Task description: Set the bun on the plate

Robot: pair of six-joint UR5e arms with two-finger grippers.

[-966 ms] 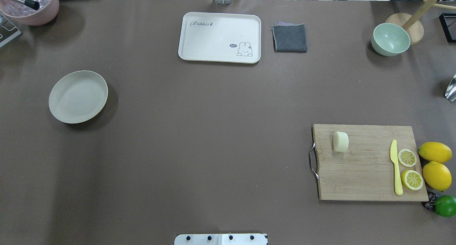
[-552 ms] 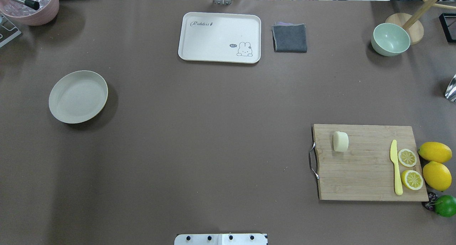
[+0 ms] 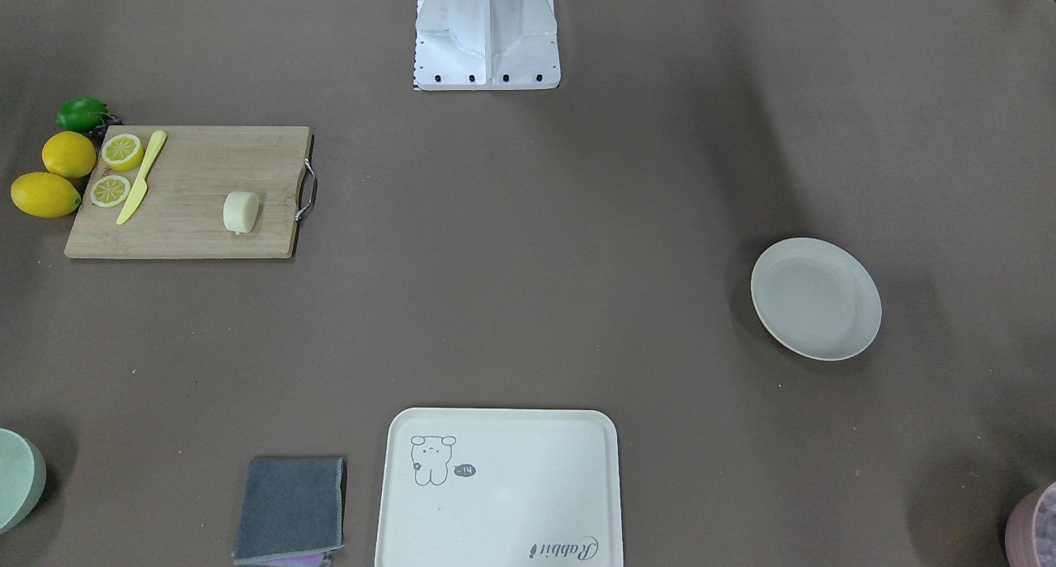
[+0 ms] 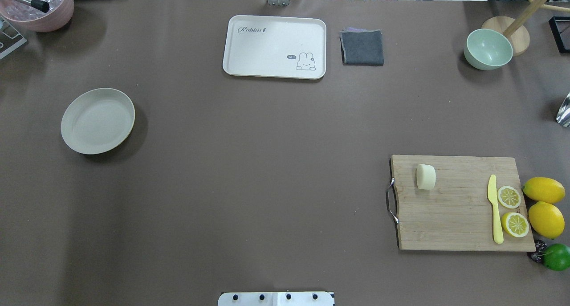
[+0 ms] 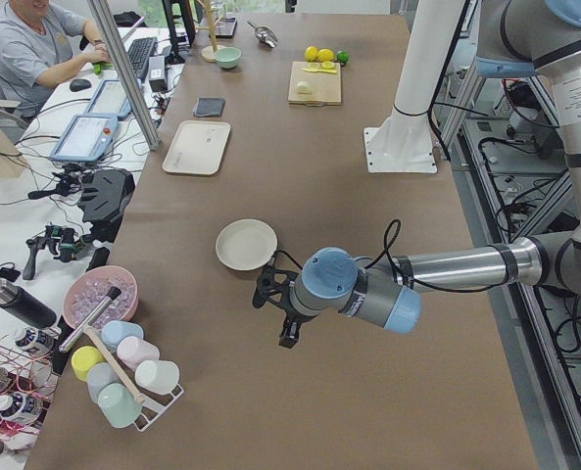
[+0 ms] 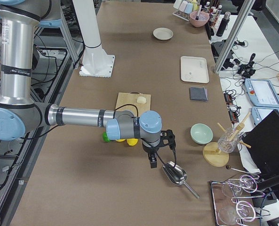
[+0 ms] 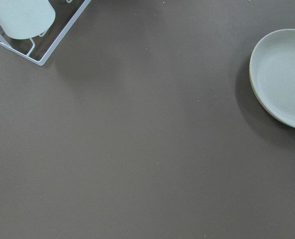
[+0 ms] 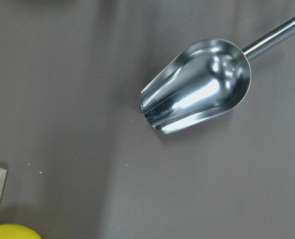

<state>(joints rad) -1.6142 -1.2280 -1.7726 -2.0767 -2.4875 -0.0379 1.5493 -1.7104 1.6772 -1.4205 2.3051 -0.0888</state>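
While bun [image 4: 425, 177] sits near board [image 4: 458, 217] edge, plate [image 4: 98, 121] well apart, left claw [image 5: 280, 315], right claw [image 6: 153, 160] grip: nothing.

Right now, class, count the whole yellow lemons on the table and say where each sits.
2. One lemon lies beside the cutting board's right edge; the other lemon sits just nearer the robot, by the lime. None looks hidden.
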